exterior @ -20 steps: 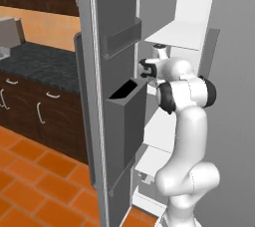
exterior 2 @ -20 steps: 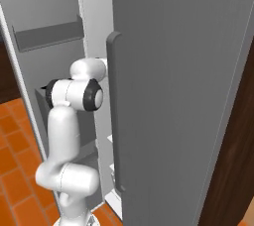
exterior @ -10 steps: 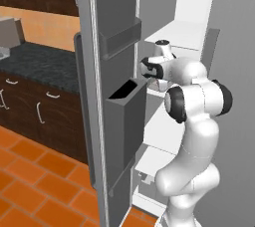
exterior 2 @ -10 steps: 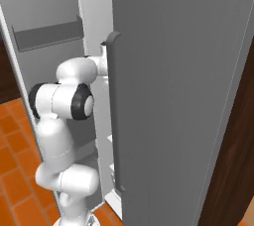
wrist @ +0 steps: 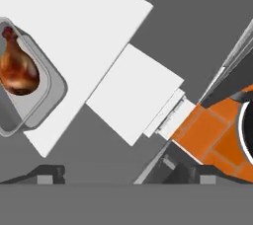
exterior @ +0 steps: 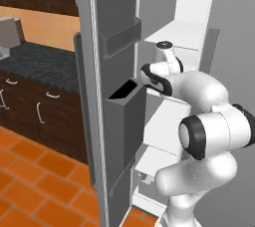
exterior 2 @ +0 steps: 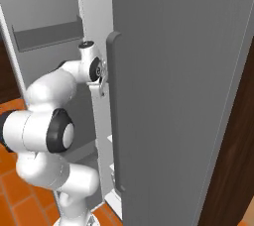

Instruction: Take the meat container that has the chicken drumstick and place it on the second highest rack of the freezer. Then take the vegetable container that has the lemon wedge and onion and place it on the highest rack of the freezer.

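Drumstick tray sits on a freezer rack; tool, apart and empty, next fetches the vegetable tray.

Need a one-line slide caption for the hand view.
Glossy orange-brown chicken drumstick in its grey tray, resting on a white freezer shelf.

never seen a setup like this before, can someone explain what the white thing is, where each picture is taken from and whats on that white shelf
The white thing is a jointed robot arm on a driving base, reaching into a tall grey freezer whose door stands open. Two pictures come from cameras on the base, behind the arm to its left and right. The third comes from a camera on the arm's hand, looking along its grasping tool; the dark tips at the bottom are its fingers, spread apart and holding nothing. In that hand picture, a shallow grey tray sits on a flat white shelf, carrying a glossy orange-brown chicken drumstick. Orange floor tiles show below.
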